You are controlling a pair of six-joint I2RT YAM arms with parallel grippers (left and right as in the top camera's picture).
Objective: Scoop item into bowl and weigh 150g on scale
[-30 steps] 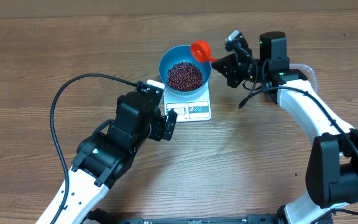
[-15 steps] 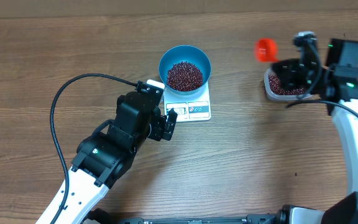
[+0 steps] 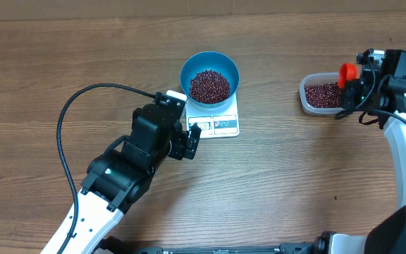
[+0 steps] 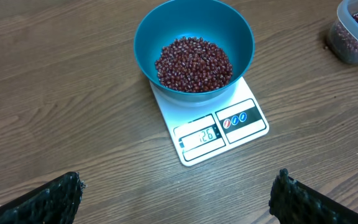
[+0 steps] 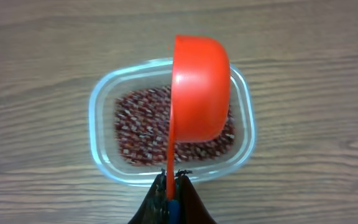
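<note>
Your right gripper [image 5: 171, 191] is pinched tight on the thin handle of the red scoop [image 5: 201, 87]. Only the right wrist view shows that grip. From overhead, the scoop is just a small red shape at the right end of the tub [image 3: 304, 95]. The wrist view places the scoop's cup over the tub's beans [image 5: 135, 134], toward its far right part. The cup's outer side faces the lens, so you cannot tell whether it carries anything.

Your left gripper [image 3: 191, 137] hangs just left of the scale's [image 3: 220, 125] near edge, touching nothing. Its fingers [image 4: 48, 202] are spread wide, one at each bottom corner of the left wrist view.

The blue bowl [image 3: 187, 67] sits on the far half of the scale, with a mound of red beans [image 3: 210, 85] in it. The overhead view is too small to read the display [image 4: 199, 135]. The left wrist view shows it clearly enough, and it appears to read 126. That view also catches the tub at its top right corner, well apart from the scale. Overhead, a black cable [image 3: 65, 134] loops over the table [image 3: 294, 183] beside your left arm.
</note>
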